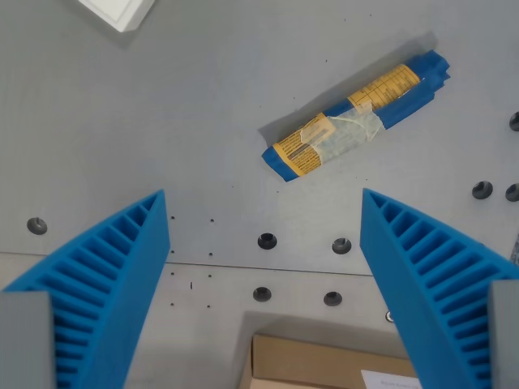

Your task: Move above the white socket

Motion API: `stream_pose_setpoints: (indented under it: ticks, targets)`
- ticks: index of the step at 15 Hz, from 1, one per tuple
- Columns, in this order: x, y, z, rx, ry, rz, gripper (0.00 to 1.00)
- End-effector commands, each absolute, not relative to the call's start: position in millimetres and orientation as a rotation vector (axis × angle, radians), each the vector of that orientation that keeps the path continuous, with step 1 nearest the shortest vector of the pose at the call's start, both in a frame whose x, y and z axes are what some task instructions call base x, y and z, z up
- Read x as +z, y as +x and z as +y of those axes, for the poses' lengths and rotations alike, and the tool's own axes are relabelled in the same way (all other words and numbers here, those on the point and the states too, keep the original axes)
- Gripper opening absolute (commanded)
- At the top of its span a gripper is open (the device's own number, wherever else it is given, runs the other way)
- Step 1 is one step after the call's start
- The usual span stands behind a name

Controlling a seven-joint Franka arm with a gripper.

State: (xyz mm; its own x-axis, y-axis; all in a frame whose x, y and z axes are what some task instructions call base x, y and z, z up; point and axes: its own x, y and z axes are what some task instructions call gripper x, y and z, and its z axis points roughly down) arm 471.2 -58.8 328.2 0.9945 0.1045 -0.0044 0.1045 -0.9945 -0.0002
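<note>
The white socket (120, 11) shows only as a white corner at the top left edge of the wrist view, mostly cut off. My gripper (263, 215) is open and empty, its two blue ribbed fingers (105, 271) spread wide at the bottom left and bottom right. It hangs over the grey metal table (186, 121), well below and to the right of the socket in the picture.
A blue roll with yellow labels and clear tape (357, 113) lies on the table at the upper right. Several bolt holes (267, 241) dot the plate. A cardboard box (324, 365) sits at the bottom edge, below a plate seam.
</note>
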Motion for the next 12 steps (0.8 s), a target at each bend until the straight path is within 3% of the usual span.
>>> stream_pose_setpoints:
  ticks: [1,12]
  targets:
    - [330.0,471.1,-58.9,0.001,-3.138,-0.165,1.00]
    - [325.8,473.6,-55.9,-0.006,-3.145,-0.069,1.00]
